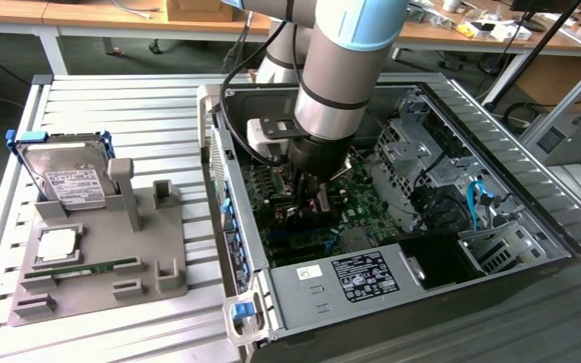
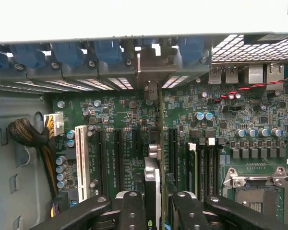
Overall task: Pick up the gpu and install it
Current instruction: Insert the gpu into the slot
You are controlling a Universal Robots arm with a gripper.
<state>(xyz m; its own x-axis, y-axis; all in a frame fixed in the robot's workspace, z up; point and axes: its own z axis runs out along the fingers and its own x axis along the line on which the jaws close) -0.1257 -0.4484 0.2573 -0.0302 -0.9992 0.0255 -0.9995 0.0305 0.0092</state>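
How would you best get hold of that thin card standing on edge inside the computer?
By its free top edge, from straight above. The gpu stands edge-up over the motherboard, so only its two flat faces are free to pinch. The gripper has its jaws one on each face.

Exterior view: high, angled down across the slatted table (image 1: 119,106) onto the open computer case (image 1: 392,287), at middle distance. Wrist view: close inside that case, facing the motherboard (image 2: 110,120), which both views share.
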